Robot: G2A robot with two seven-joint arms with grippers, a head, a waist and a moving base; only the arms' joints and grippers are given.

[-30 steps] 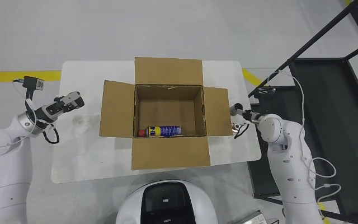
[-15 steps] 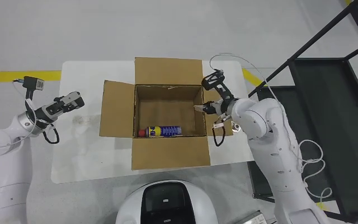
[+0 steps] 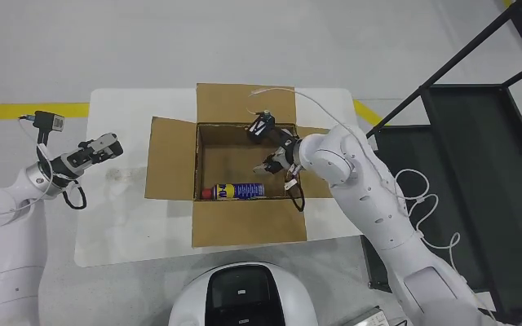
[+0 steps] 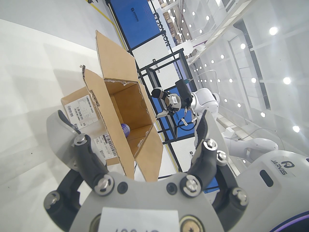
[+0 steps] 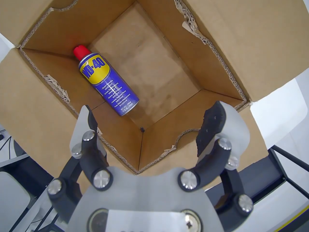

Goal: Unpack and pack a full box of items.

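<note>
Open cardboard box (image 3: 247, 163) holds 1 spray can (image 5: 107, 82), lying flat.

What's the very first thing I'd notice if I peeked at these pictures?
Probably the big open cardboard box in the middle of the white table, with its flaps spread wide. Inside it, one blue and yellow spray can with a red cap lies on its side against the wall nearest the robot. The right gripper hangs open over the box's opening.
</note>
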